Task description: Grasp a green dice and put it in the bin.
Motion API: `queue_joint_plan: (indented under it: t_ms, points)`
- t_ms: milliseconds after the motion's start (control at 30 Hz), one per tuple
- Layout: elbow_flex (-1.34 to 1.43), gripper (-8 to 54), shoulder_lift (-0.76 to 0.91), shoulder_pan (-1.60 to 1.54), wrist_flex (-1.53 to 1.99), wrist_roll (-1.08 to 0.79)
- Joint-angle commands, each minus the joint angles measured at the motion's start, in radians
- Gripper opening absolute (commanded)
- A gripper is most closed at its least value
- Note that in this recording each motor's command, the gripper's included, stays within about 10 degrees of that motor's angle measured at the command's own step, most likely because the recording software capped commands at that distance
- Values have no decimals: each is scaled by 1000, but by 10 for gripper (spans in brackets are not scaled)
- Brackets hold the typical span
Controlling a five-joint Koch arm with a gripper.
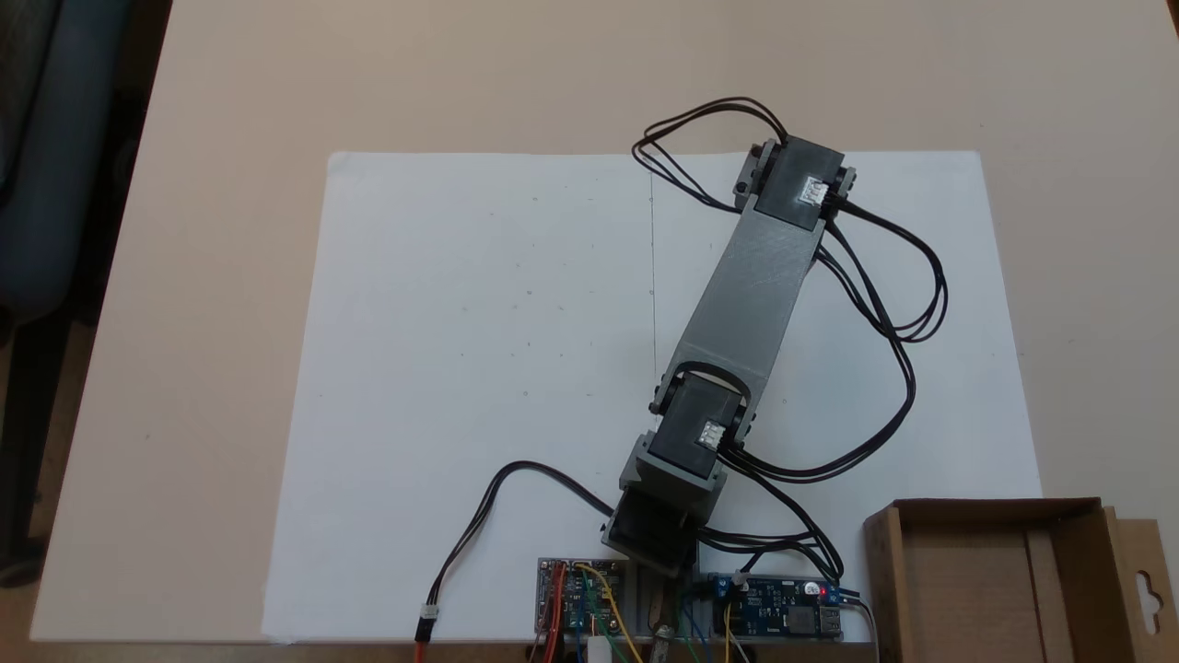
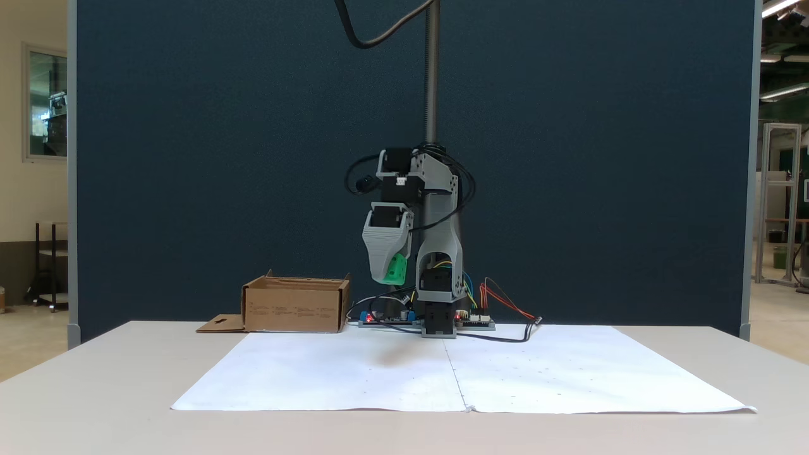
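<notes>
Green dice held aloft in the gripper, higher than the bin's rim

Green dice [image 2: 395, 269] shows in a fixed view as a bright, glossy plastic block with rounded corners, raised well above the table [image 2: 126, 379] and tilted, its upper edge leaning toward the arm. Pips cannot be made out at this size. The gripper [image 2: 392, 273] points downward, its grey ribbed printed jaw lying against the dice on the left of that view; the fingers are clamped on the dice, one face of which is hidden behind the jaw.

The bin [image 2: 296, 307] is plain brown corrugated cardboard, shallow and open on top, standing on the table to the robot's right of the arm's base. Faint rows of small print run along its front wall, too small to read. Its flap lies flat on the table and carries a hang-hole cutout, seen in both fixed views [image 1: 1147, 589].

A white paper sheet [image 1: 479, 350], matte with a thin centre line and scattered dots, covers the beige table. Seen from above, the arm's grey forearm link [image 1: 751, 285] runs diagonally, with black cables looping beside it and circuit boards [image 1: 783, 603] at the base.
</notes>
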Motion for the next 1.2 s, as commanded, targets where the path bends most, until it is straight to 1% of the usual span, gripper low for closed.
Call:
queue_joint_plan:
  t_ms: [0, 167, 300, 433, 600, 767, 933, 967, 1000, 1033, 1067, 1100, 1167]
  points:
    - [-124, 121, 15, 143, 101, 60]
    - [-227, 120, -6, 465, 98, 23]
    - [-250, 120, -23, 732, 64, -54]
    - [-250, 120, -64, 937, 14, -84]
    - [-250, 120, -150, 1198, -41, -184]
    - [-250, 121, -207, 1338, -61, -241]
    - [-247, 120, -219, 1376, -61, -258]
    - [-238, 192, -224, 1376, -61, -256]
    - [-229, 287, -224, 1376, -61, -255]
    - [-227, 329, -224, 1376, -60, -241]
    - [-218, 353, -224, 1376, -61, -215]
    - [-210, 394, -224, 1374, -61, -209]
    - [-210, 394, -224, 1370, -66, -146]
